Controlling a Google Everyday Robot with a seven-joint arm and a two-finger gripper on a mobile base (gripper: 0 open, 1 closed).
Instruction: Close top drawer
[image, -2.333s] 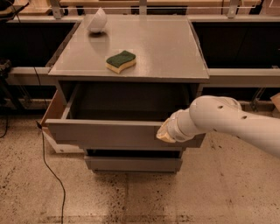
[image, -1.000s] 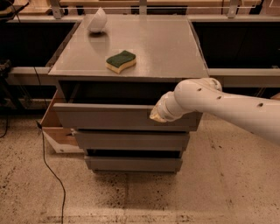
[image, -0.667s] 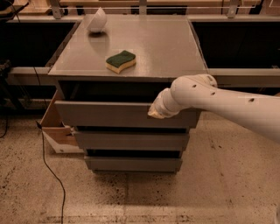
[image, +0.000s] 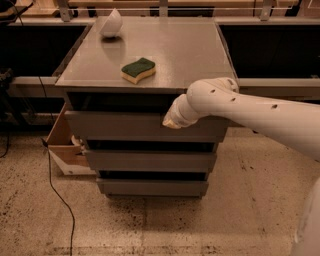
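Note:
The top drawer (image: 120, 126) is a wide grey drawer with a flat handleless front, the uppermost of three in a grey cabinet (image: 150, 60). It stands only slightly out from the cabinet, with a narrow dark gap above its front. My gripper (image: 169, 121) is at the end of the white arm that reaches in from the right. It presses against the upper right part of the drawer front.
A green and yellow sponge (image: 138, 69) and a white bowl (image: 111, 23) lie on the cabinet top. An open cardboard box (image: 65, 145) sits on the floor at the cabinet's left. A black cable (image: 55, 190) runs over the speckled floor. Dark shelving stands behind.
The top drawer has slid from wide open to nearly shut. My gripper has moved inward with the drawer front, toward the cabinet.

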